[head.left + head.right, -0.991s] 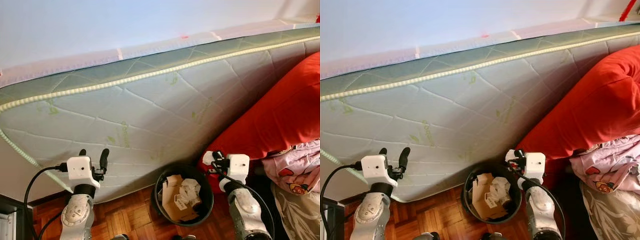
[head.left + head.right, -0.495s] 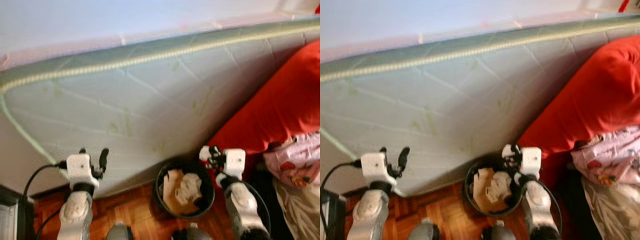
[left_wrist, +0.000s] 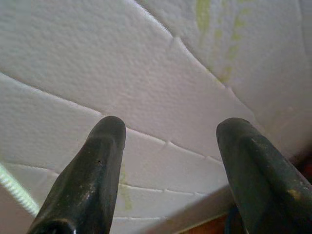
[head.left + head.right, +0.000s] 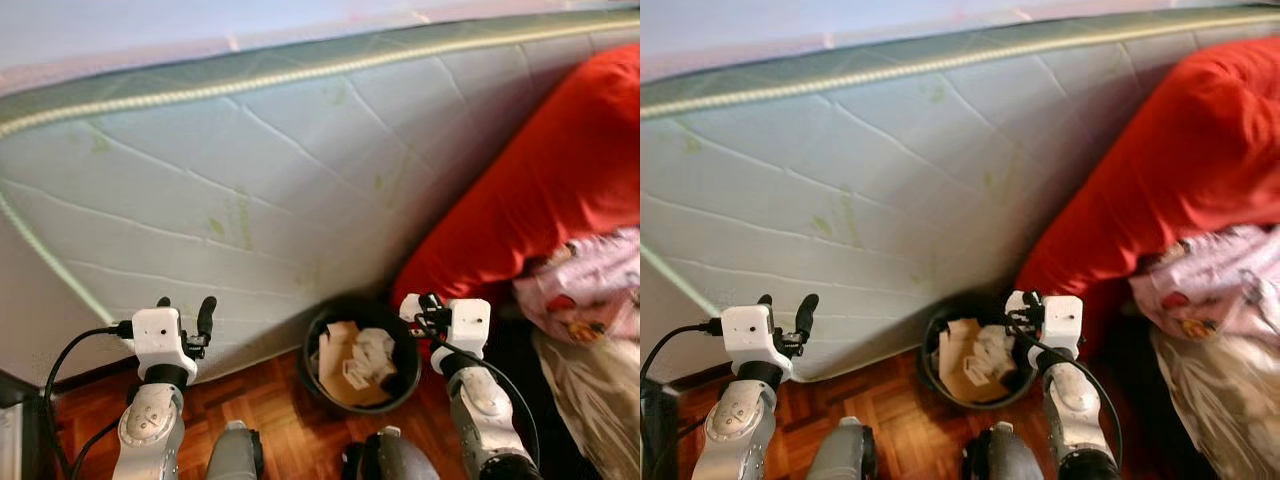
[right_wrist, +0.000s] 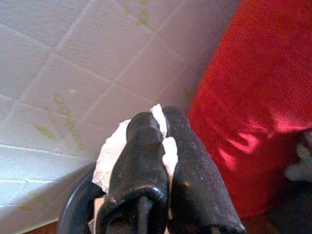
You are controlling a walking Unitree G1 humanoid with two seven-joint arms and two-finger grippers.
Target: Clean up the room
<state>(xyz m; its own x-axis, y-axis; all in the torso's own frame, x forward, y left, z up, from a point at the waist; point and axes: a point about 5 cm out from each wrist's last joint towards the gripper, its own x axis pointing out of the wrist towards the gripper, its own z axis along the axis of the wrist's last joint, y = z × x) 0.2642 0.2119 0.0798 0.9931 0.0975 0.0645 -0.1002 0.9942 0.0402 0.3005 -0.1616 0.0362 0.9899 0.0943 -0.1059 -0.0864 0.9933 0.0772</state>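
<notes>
Right gripper (image 5: 163, 122): jaws clenched on a crumpled white paper (image 5: 109, 153), held just above the near right rim of the bin; paper mostly hidden behind the black fingers (image 5: 139, 161), only its ragged edges visible.
Left gripper (image 3: 168, 141): jaws released and spread wide, gripping nothing, raised in front of the mattress face, well apart from the bin.
Bin (image 4: 312, 350): round, black, on the floor against the foot of the mattress, beside the red cushion; holds cardboard scraps and crumpled paper (image 4: 355, 365); far rim lost in shadow.
Mattress (image 4: 260, 170): quilted, pale with green marks and green piping, leaning on the wall; right end cut off by the frame.
Red cushion (image 4: 545, 190): propped against the mattress to the right; lower edge hidden behind the right arm and patterned fabric.
Patterned fabric (image 4: 585, 290): pink, printed, blurred; pattern hard to make out, cut off at the right edge.
Floor (image 4: 265, 400): wood parquet, partly covered by the robot's own body.
</notes>
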